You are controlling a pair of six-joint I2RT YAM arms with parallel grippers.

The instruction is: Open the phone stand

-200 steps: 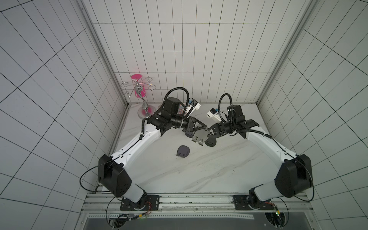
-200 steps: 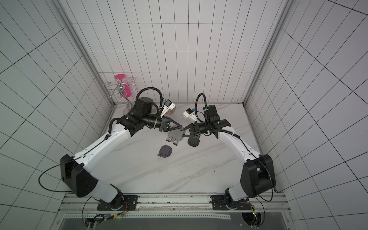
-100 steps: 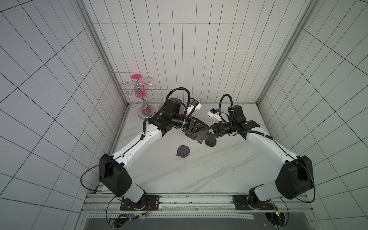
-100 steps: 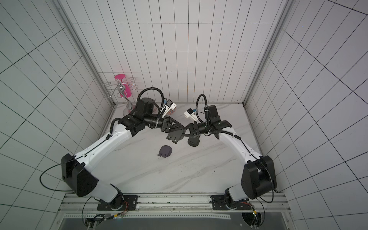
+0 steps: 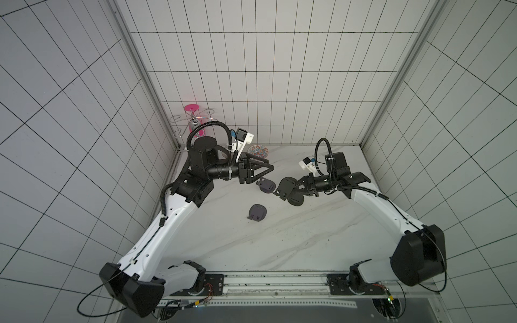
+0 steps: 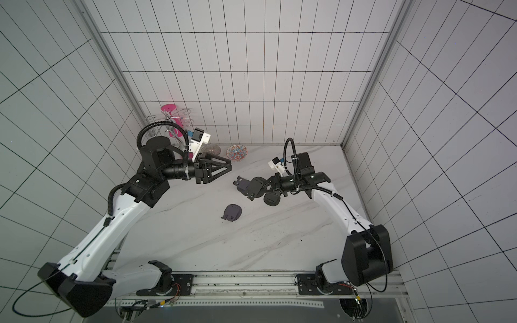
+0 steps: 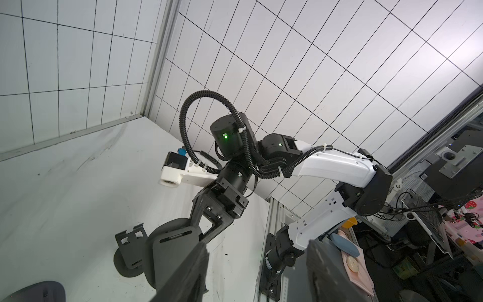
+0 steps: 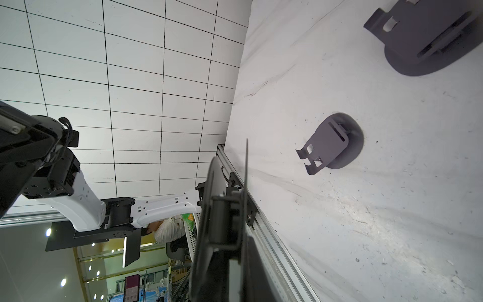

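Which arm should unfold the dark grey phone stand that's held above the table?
Left, probably: the left gripper is open, empty and pointing at the dark grey phone stand nearby; the right gripper is shut on it, holding it up.

Ahead of the left gripper's (image 6: 228, 168) spread fingers is the phone stand (image 6: 242, 184) clamped in the right gripper (image 6: 258, 188); a wide gap is left between them. Beneath both, a second stand (image 6: 232, 213) lies on the table (image 6: 251, 246). Behind the left gripper, a bowl (image 6: 237, 153) and a rack (image 6: 170, 120) are found. Past the second stand, open table is left as far as the rail (image 6: 246, 279).
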